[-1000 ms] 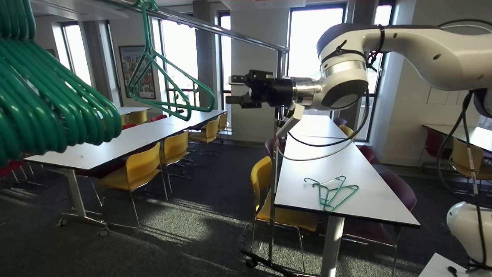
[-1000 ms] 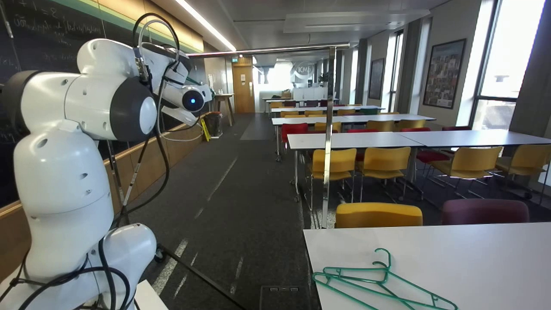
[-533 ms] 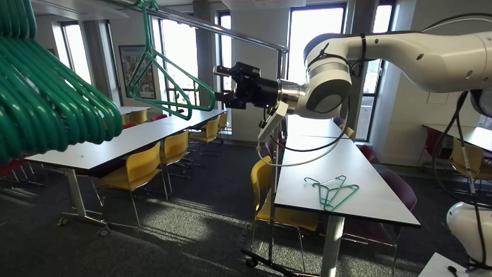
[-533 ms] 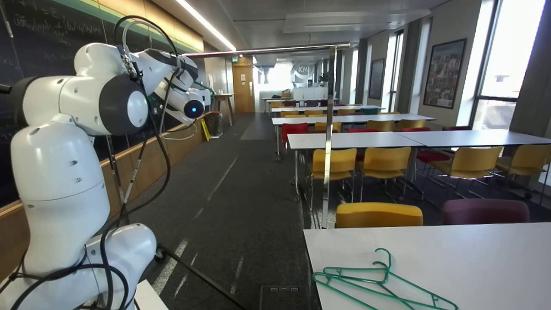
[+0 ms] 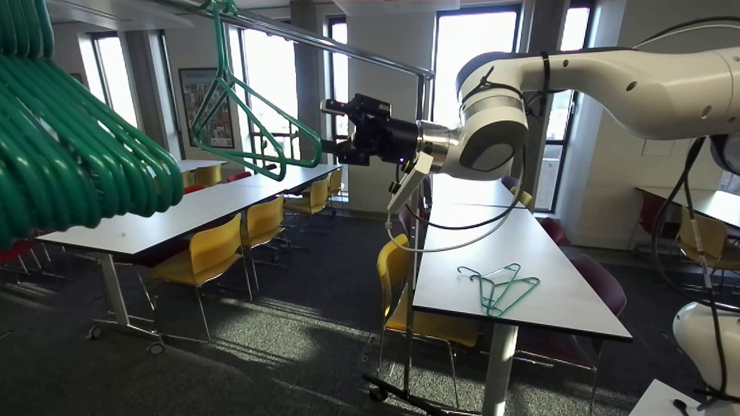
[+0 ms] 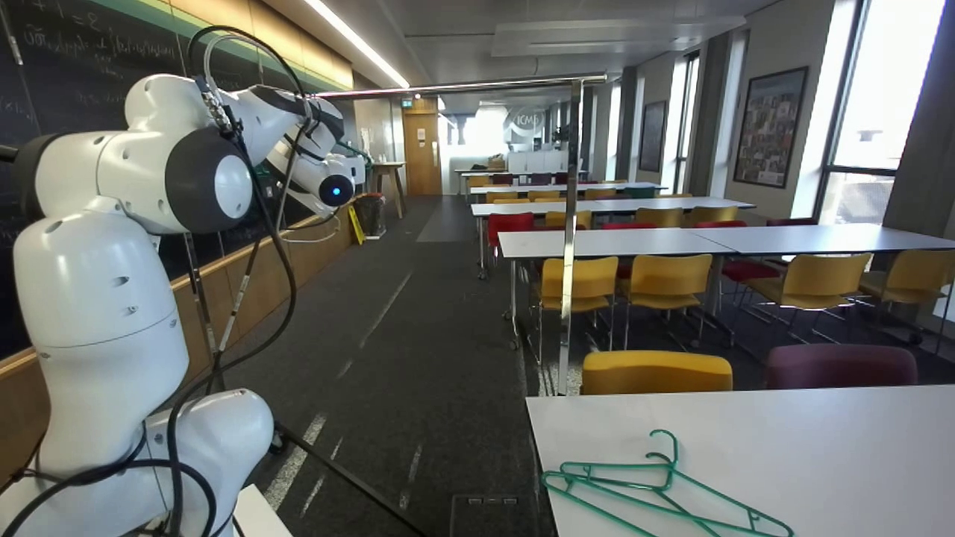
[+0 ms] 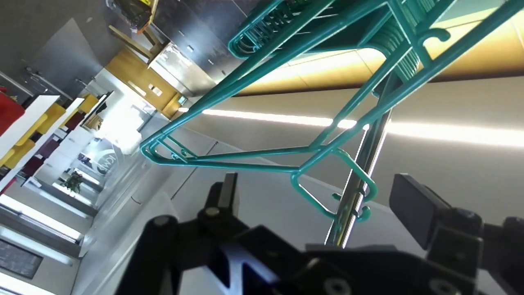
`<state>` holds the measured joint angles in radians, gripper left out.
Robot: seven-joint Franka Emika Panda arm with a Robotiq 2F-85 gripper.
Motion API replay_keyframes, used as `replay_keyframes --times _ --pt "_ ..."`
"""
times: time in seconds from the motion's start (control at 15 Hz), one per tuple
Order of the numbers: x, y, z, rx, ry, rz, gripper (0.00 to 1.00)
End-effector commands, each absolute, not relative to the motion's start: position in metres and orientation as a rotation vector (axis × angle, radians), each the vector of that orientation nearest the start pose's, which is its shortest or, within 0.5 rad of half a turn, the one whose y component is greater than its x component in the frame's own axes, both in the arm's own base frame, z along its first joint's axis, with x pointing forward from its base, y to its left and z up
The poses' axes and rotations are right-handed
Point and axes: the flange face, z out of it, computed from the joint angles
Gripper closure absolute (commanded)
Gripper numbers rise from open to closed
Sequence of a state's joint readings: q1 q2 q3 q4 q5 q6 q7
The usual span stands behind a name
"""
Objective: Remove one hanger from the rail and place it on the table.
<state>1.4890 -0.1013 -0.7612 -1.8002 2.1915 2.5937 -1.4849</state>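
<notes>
Two thin green hangers (image 5: 221, 52) hang close together on the silver rail (image 5: 335, 47) in an exterior view. In the wrist view the hanger hooks (image 7: 313, 196) loop over the rail (image 7: 348, 209). My gripper (image 5: 330, 126) is beside the hangers' right corner; its lower fingertip overlaps that corner in the picture, and I cannot tell if they touch. In the wrist view my gripper (image 7: 315, 186) is open with nothing held, and the hangers show beyond the fingertips. The white table (image 5: 569, 306) also shows in an exterior view (image 6: 821, 440). Green hangers (image 6: 676, 451) lie overlapping near its end.
A dense bunch of chunky green hangers (image 5: 87, 156) hangs at the left on the same rack. The rack's upright pole (image 6: 571, 261) stands near the table. Yellow chairs (image 5: 393, 268) and another white table (image 5: 173, 216) are below. Cables (image 5: 457, 249) hang under the arm.
My gripper has moved left, up to the hanging hangers, mostly in the first half second. The hanging hangers have shifted slightly left. The hangers on the table have not moved.
</notes>
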Motion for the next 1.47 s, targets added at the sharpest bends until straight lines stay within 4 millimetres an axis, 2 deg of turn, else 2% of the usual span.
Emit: replay_keyframes --times 0.0,0.2,0.33,0.6,1.0,1.33,1.4 --pt "0.473 0.354 0.642 -1.292 -0.17 -0.913 0.0" --pt "0.488 0.353 0.63 -1.193 -0.072 -0.824 0.0" --pt "0.495 0.36 0.617 -1.16 -0.009 -0.731 0.0" --pt "0.493 0.388 0.6 -1.209 -0.001 -0.565 0.0" --pt "0.481 0.424 0.609 -1.273 -0.119 -0.456 0.0" --pt "0.484 0.43 0.617 -1.267 -0.164 -0.466 0.0" --pt "0.484 0.429 0.619 -1.263 -0.171 -0.47 0.25"
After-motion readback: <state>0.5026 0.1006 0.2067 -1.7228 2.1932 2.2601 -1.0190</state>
